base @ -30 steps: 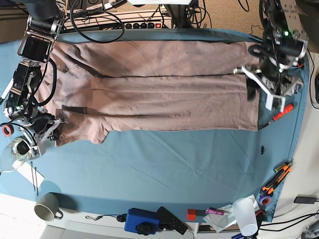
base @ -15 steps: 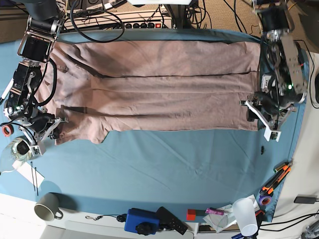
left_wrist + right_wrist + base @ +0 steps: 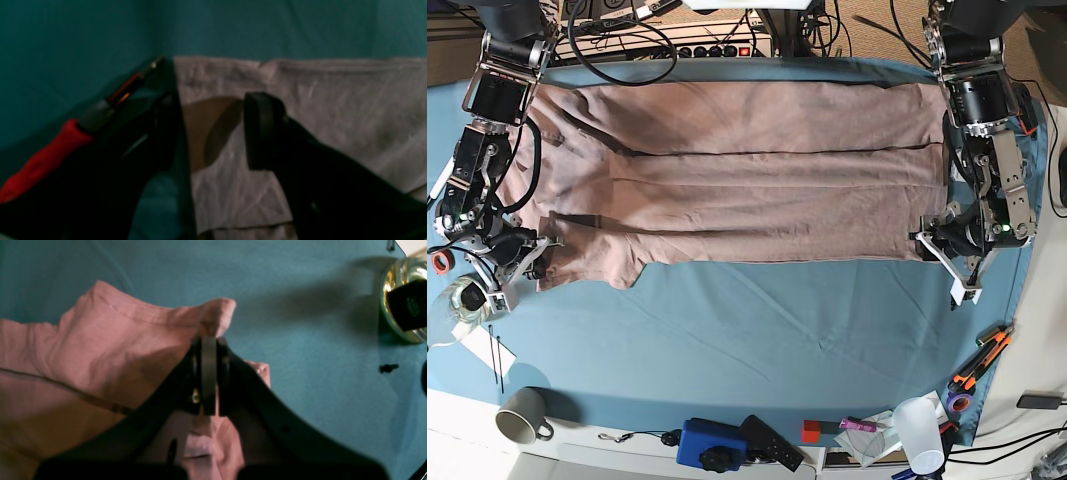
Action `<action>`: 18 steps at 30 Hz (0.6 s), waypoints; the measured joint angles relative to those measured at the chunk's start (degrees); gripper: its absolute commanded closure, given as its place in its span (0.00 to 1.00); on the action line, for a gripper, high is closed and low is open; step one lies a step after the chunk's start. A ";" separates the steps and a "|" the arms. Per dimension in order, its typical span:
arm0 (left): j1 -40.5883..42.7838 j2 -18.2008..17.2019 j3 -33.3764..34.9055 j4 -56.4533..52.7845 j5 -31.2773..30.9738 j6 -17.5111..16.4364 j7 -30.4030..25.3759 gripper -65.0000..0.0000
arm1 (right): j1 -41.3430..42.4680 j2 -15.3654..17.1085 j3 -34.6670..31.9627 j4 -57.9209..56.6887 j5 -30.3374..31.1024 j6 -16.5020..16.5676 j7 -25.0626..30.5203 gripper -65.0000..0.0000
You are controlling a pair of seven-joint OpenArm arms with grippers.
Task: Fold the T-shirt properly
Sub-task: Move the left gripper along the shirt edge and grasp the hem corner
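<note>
The T-shirt [image 3: 737,190] lies spread across the far half of the counter [image 3: 757,340]. The right tool [image 3: 208,373] pinches its near-left sleeve; the left tool [image 3: 208,130] gapes over the near-right hem corner. Lower it, grip every layer, then lift both corners together.

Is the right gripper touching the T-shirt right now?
Touching. The right wrist view shows the right gripper shut on a fold of the T-shirt.
</note>
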 measured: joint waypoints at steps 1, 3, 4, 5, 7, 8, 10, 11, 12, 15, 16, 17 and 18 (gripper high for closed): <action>0.09 0.00 -0.02 -0.04 -0.63 0.00 -0.04 0.51 | 0.00 0.00 0.00 0.00 0.04 0.02 0.00 1.00; 0.11 -0.13 -0.07 -0.04 -2.01 0.00 0.04 0.54 | 0.00 -0.02 0.00 0.00 0.02 0.02 0.00 1.00; 0.11 -0.13 -0.07 -0.15 -3.23 0.00 0.07 0.58 | 0.00 -0.02 0.00 0.00 0.04 0.04 0.00 1.00; 0.15 -0.07 -0.04 -0.15 -3.91 0.02 0.09 0.61 | 0.00 -0.02 0.00 0.00 0.09 0.02 0.02 1.00; 0.28 0.28 -0.04 -0.17 -4.09 0.04 0.07 0.69 | 0.00 -0.02 0.00 0.00 0.00 0.02 0.00 1.00; 0.28 0.35 -0.04 -0.20 -4.17 0.07 0.09 0.74 | 0.00 0.00 0.00 0.00 0.02 0.02 0.00 1.00; 0.44 0.33 0.00 -0.20 -4.39 0.22 0.07 0.86 | 0.00 -0.02 0.00 0.00 0.02 0.02 0.00 1.00; 0.44 0.33 0.00 -0.20 -4.39 0.87 0.13 0.93 | 0.00 -0.02 0.00 0.00 0.04 0.02 0.00 1.00; 0.44 0.33 0.00 -0.20 -4.28 0.92 0.13 1.00 | 0.00 -0.02 0.00 0.00 0.04 0.02 0.13 1.00; 0.44 0.35 0.00 -0.17 -4.48 2.21 0.31 1.00 | 0.00 0.00 0.00 0.00 0.39 0.02 1.55 1.00; 0.44 0.35 0.00 0.07 -4.48 2.21 0.79 1.00 | 0.00 0.02 0.00 0.00 1.36 0.04 1.53 1.00; 0.44 0.33 0.00 0.63 -4.81 2.43 2.32 1.00 | 0.00 0.02 0.00 0.00 2.16 1.14 1.55 1.00; 0.52 0.33 0.00 1.46 -5.73 2.62 4.04 1.00 | -0.02 0.00 0.00 0.00 3.26 2.49 1.27 1.00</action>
